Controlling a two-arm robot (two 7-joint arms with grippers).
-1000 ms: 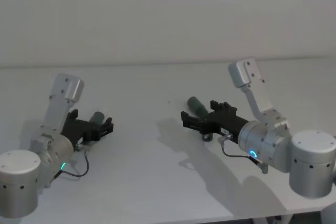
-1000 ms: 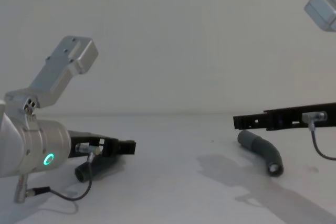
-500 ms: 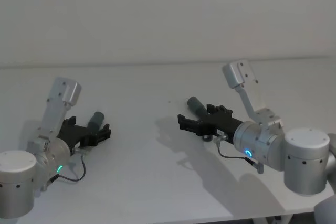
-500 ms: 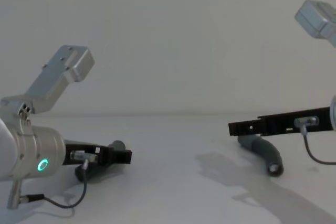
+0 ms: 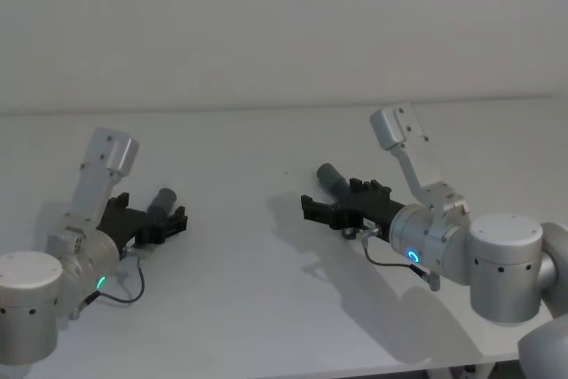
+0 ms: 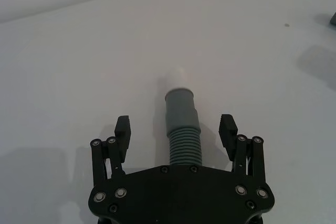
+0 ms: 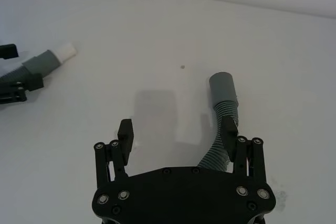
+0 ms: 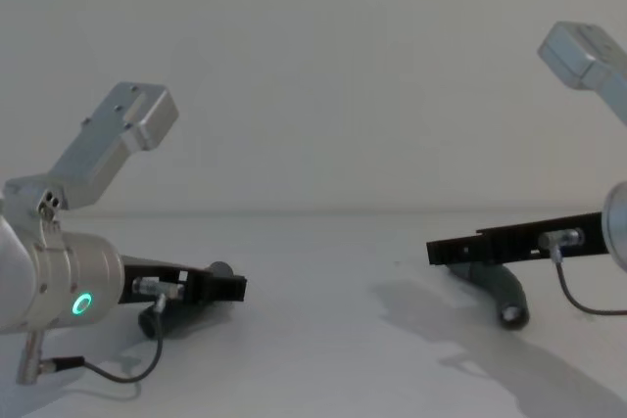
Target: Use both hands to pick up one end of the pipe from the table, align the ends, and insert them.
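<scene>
- Head view: my left hand (image 5: 173, 224) straddles the straight tube (image 5: 162, 201) toward the tabletop's (image 5: 257, 308) left edge. My right hand (image 5: 311, 208) reaches over the bent tube (image 5: 330, 177), just right of the middle. The tubes are well apart.
- Left wrist view: the left hand is spread wide, its fingers (image 6: 123, 129) on either side of the ribbed tube and not touching it. The white tip (image 6: 177, 77) points away.
- Right wrist view: the right hand is released too. The bent tube runs beside one finger, off-centre, and its socket collar (image 7: 222, 85) holds nothing.
- Chest view: both tubes lie on the tabletop. I judge nothing is lifted yet; gripping, aligning and inserting all remain.
</scene>
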